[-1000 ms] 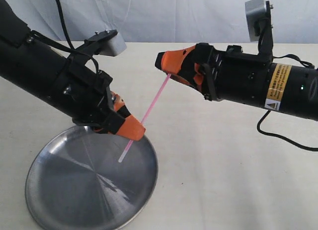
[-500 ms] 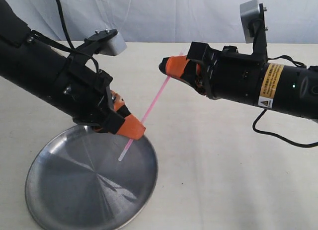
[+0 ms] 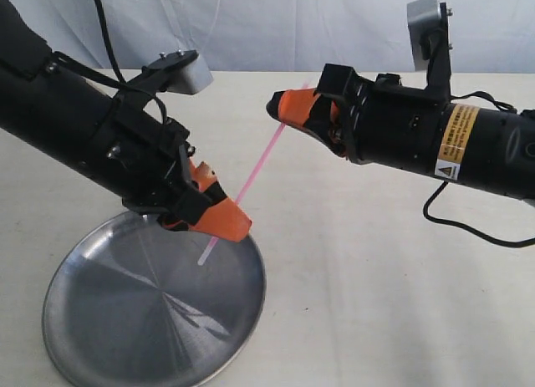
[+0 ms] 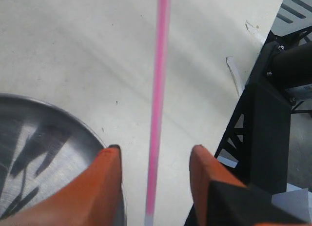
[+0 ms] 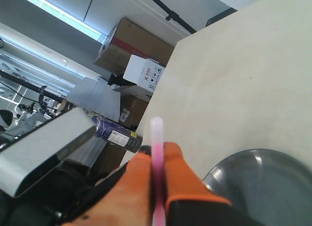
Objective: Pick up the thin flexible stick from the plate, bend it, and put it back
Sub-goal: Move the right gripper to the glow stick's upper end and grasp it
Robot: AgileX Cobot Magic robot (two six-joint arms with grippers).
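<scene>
Stick gripped by right end effector, free between left fingers

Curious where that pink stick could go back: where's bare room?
Most of the plate is bare, and so is the table right of it, below the right arm. Crowded: the plate's far rim, under the left gripper and stick.

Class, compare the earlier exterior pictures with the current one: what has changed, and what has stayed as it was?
The left gripper has opened and let go of the thin flexible stick, which now runs free between its spread jaws. The right gripper has closed on the stick's upper end, hardly shifted. The plate has not moved.
</scene>
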